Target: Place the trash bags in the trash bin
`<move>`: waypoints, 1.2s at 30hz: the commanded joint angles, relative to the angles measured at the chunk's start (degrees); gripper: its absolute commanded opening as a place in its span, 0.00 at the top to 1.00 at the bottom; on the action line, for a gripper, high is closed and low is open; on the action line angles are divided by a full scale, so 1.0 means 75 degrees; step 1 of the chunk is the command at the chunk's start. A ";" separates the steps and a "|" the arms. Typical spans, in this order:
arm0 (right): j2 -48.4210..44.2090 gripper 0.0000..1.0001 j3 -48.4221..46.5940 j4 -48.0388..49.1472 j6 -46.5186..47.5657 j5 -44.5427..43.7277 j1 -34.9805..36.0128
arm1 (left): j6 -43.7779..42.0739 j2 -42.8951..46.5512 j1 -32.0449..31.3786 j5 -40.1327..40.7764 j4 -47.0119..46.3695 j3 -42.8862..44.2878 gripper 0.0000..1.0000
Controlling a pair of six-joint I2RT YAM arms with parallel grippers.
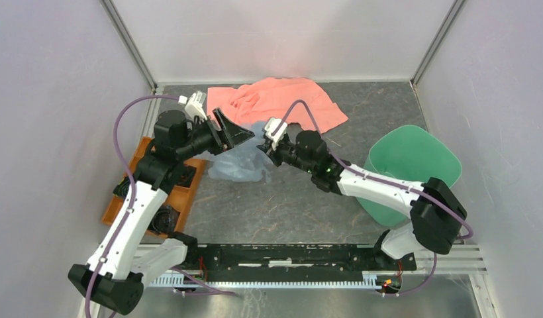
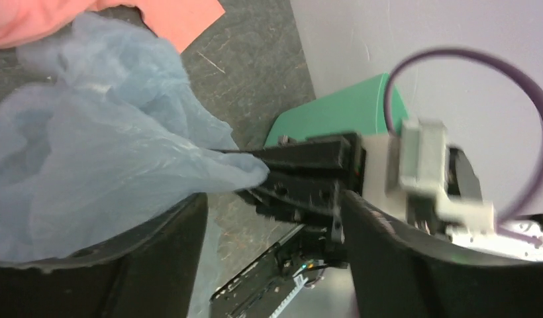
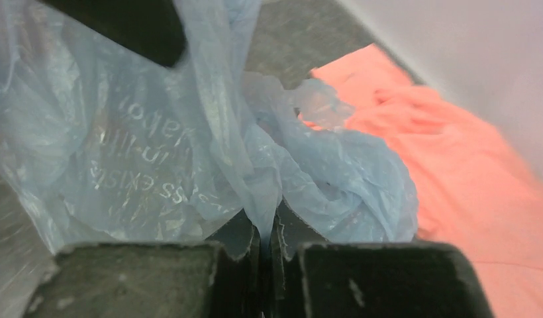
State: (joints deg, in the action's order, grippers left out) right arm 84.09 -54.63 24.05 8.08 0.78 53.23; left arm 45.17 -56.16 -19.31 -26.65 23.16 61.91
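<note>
The pale blue-grey trash bag [image 1: 237, 164] with white lettering sits mid-table, partly lifted. My right gripper [image 1: 264, 150] is shut on a pinched fold of it; in the right wrist view the film [image 3: 156, 152] runs down between the closed jaws [image 3: 265, 232]. My left gripper [image 1: 234, 136] is open just left of it. In the left wrist view its fingers stand wide apart [image 2: 272, 258] and the bag [image 2: 103, 152] hangs behind the left finger [image 2: 156, 265]. The green trash bin [image 1: 411, 165] stands at the right, and also shows in the left wrist view [image 2: 335, 116].
A salmon-pink cloth [image 1: 275, 99] lies behind the bag, against the back wall. An orange compartmented tray [image 1: 183, 192] sits at the left under my left arm. White walls enclose the table on the left, back and right.
</note>
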 commanded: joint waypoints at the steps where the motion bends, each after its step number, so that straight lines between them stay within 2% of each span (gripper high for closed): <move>1: 0.0138 0.98 -0.0636 -0.1661 -0.0931 0.3436 -0.0824 | -0.1163 0.0661 0.0021 0.0181 0.0520 0.0573 0.14; 5: 0.0183 1.00 -0.0993 -0.3367 -0.0894 0.4783 -0.1218 | -0.2266 0.1321 0.0027 0.1294 0.0965 0.0702 0.03; 7: 0.0062 0.99 -0.0921 -0.3703 -0.1031 0.5171 -0.1399 | -0.2613 0.1612 0.0022 0.2056 0.1201 0.0670 0.00; 9: -0.0042 1.00 -0.0794 -0.3703 -0.1509 0.5552 -0.1723 | -0.2939 0.1826 0.0027 0.2289 0.1319 0.0585 0.00; 10: -0.0066 1.00 -0.0794 -0.3743 -0.1761 0.5830 -0.1865 | -0.3122 0.1944 0.0027 0.2130 0.1370 0.0520 0.00; 14: 0.0042 1.00 -0.1224 -0.4322 -0.2108 0.6297 -0.2273 | -0.3643 0.2202 0.0024 -0.0095 0.1447 0.0168 0.00; 16: 0.0152 1.00 -0.1423 -0.4506 -0.2161 0.6383 -0.2373 | -0.3737 0.2368 0.0024 -0.0838 0.1447 -0.0052 0.00; 22: 0.0691 1.00 -0.2074 -0.5035 -0.2298 0.6481 -0.2560 | -0.3828 0.2519 0.0022 -0.1754 0.1542 -0.0659 0.00; 25: 0.0739 1.00 -0.2079 -0.4853 -0.2490 0.6505 -0.2586 | -0.4003 0.2444 0.0021 -0.1547 0.1721 -0.0926 0.00; 30: 0.0769 1.00 -0.2008 -0.4812 -0.2553 0.6466 -0.2615 | -0.4123 0.2414 0.0026 -0.0702 0.1822 -0.0968 0.20; 33: 0.0741 1.00 -0.1904 -0.4804 -0.2586 0.6271 -0.2626 | -0.4107 0.2492 0.0020 -0.0119 0.1827 -0.0922 0.36; 36: 0.0735 1.00 -0.1771 -0.4633 -0.2775 0.6163 -0.2679 | -0.4111 0.2522 0.0022 -0.0059 0.1824 -0.0885 0.49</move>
State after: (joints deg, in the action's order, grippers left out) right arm 89.84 -68.45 -13.04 -10.76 47.75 33.78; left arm 16.80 -38.09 -19.25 -30.17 37.56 54.46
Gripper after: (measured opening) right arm 0.011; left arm 0.576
